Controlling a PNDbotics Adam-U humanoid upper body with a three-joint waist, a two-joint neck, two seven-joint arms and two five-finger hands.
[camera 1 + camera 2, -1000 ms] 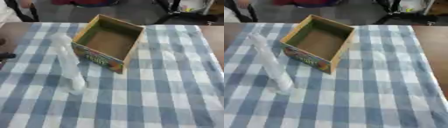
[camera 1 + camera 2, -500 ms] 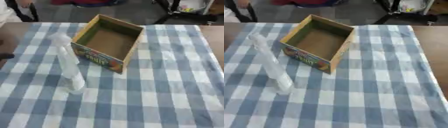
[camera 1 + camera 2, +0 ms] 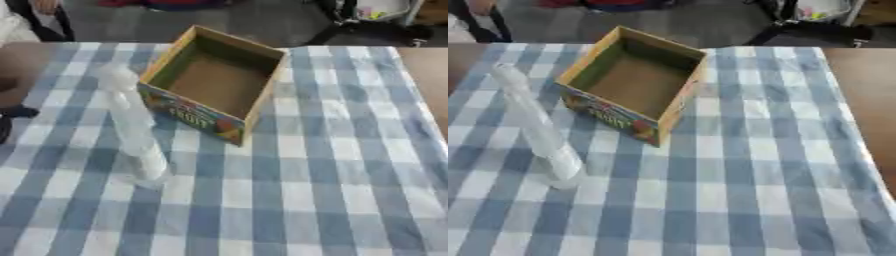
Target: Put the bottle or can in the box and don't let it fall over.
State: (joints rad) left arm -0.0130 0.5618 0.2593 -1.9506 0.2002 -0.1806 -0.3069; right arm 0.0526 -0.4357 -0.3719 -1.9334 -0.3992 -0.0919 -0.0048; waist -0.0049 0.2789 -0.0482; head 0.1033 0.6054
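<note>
a clear plastic bottle [image 3: 133,130] stands upright on the blue-and-white checked cloth [image 3: 332,165] that covers the counter [image 3: 864,90], toward the counter's left side. its base rests on the cloth and its pale cap end points up toward the far left. it is outside the box, just beside the box's near-left wall but not touching it.

the cardboard box [image 3: 216,82] sits open-topped toward the far middle of the counter, turned so that one corner points at the near edge. its inside is bare brown card and holds nothing. the outer wall facing the bottle carries bright fruit print with the word "fruit" on it.

at the left edge of the left eye view a dark shape [image 3: 10,112] shows over the cloth, level with the bottle's upper half; it may be part of the left hand, but i cannot tell whether its fingers are apart or together. the right eye view does not show this shape at all. the right eye view does show more of the bare brown counter beyond the cloth's right edge. the right hand appears in neither view.
</note>
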